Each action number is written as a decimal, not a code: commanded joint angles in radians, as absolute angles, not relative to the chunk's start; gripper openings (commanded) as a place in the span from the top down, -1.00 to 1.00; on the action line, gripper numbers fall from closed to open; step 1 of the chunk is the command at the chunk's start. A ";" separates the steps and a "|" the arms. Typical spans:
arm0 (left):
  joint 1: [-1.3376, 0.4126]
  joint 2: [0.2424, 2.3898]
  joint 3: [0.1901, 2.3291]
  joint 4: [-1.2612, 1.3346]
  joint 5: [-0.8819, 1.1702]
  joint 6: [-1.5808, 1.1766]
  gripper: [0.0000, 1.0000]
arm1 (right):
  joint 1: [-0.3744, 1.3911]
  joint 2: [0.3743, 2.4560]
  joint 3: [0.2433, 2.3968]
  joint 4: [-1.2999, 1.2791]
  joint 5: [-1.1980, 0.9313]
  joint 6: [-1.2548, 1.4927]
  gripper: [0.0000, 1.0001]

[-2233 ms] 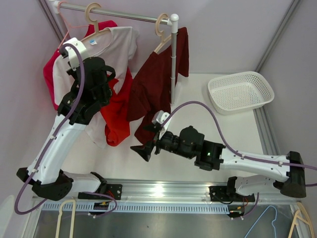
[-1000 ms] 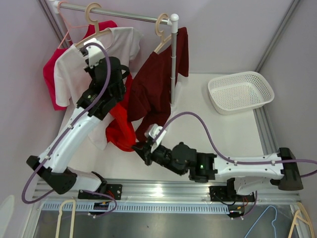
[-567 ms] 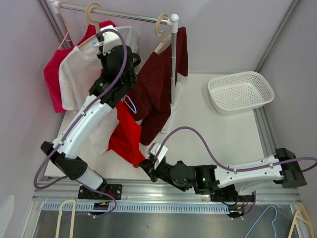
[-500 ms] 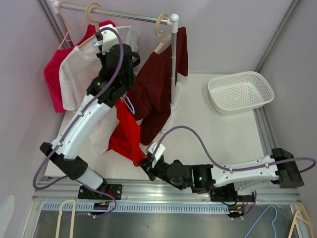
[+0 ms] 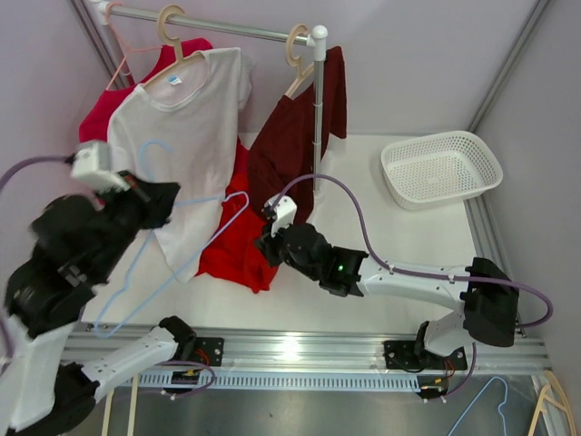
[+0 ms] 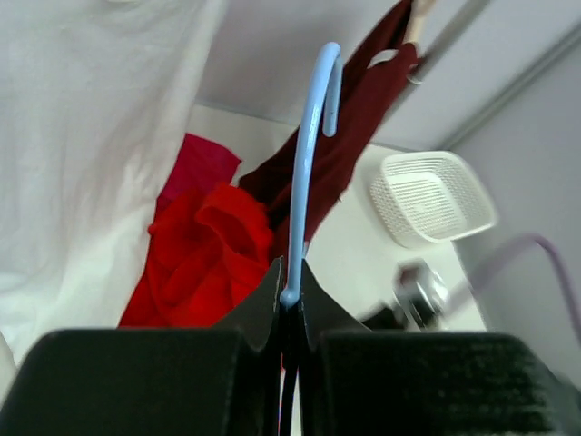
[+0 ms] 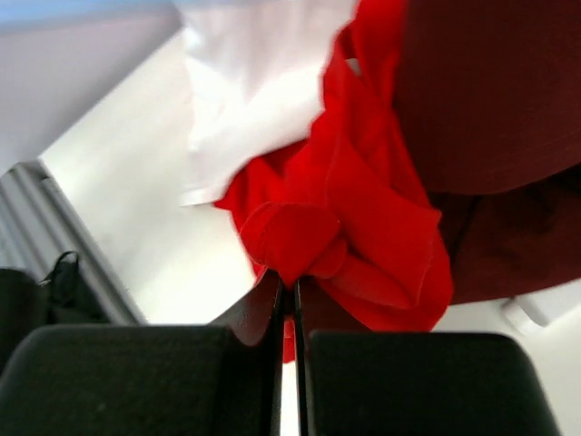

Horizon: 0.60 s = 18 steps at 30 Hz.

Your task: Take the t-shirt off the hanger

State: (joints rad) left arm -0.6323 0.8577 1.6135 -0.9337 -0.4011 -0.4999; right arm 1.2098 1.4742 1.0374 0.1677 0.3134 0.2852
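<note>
I see the left arm lifted up high. Its left fingers (image 6: pixel 289 313) are squeezed shut on the neck of a light blue wire hanger (image 6: pixel 306 154). The hanger is bare, with its hook pointing up.

The bright red t-shirt (image 5: pixel 231 250) is off that hanger. It is bunched up near the middle of the white desk (image 5: pixel 381 245), just at 9 o'clock from the right arm's tip. The right fingers (image 7: pixel 289 300) are closed tight on a fold of the red cloth, and the rest of it hangs around them. The shirt touches the desk.

At 12 o'clock a metal rail (image 5: pixel 227 29) runs across the back. A white t-shirt (image 5: pixel 195 136) hangs from it on a wooden hanger, right beside the red t-shirt. A dark red shirt (image 5: pixel 290 154) hangs from a second wooden hanger at the rail's right end. A pink shirt (image 5: pixel 95 118) peeks out behind the white one, at about 10 o'clock.

A white plastic basket (image 5: pixel 440 138) with little holes sits on the desk at 2 o'clock, well apart from the shirts.
</note>
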 commanded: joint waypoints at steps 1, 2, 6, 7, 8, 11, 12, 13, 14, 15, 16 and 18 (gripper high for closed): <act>-0.635 0.793 1.658 -1.037 -0.270 -0.509 0.99 | 1.167 1.525 1.077 0.086 0.255 0.342 1.00; -0.635 0.764 1.672 -1.061 -0.290 -0.497 0.99 | 1.167 1.538 1.077 0.077 0.250 0.341 1.00; -0.635 0.709 1.677 -1.052 -0.402 -0.451 0.99 | 1.169 1.667 1.130 -0.032 0.178 0.356 1.00; -0.637 0.701 1.666 -1.031 -0.413 -0.430 0.99 | 1.172 1.734 1.159 -0.053 0.152 0.368 1.00; -0.635 0.703 1.657 -1.020 -0.441 -0.411 0.99 | 1.173 1.797 1.193 -0.061 0.137 0.371 0.97; -0.635 0.719 1.644 -0.974 -0.468 -0.373 0.99 | 1.177 1.885 1.258 -0.101 0.106 0.376 0.81; -0.635 0.732 1.647 -0.966 -0.465 -0.365 0.99 | 1.181 1.931 1.306 -0.113 0.106 0.373 -0.02; -0.635 0.744 1.660 -0.962 -0.451 -0.356 0.99 | 1.181 1.948 1.325 -0.132 0.106 0.373 -0.59; -0.635 0.765 1.664 -0.947 -0.437 -0.341 0.99 | 1.183 1.963 1.344 -0.138 0.098 0.368 -0.99; -0.635 0.775 1.673 -0.939 -0.420 -0.338 0.99 | 1.183 1.995 1.365 -0.146 0.095 0.358 -0.99; -0.634 0.781 1.672 -0.928 -0.414 -0.333 0.99 | 1.184 2.012 1.408 -0.169 0.092 0.354 -0.99; -0.634 0.792 1.655 -0.875 -0.394 -0.301 0.99 | 1.186 2.049 1.454 -0.193 0.086 0.341 -0.99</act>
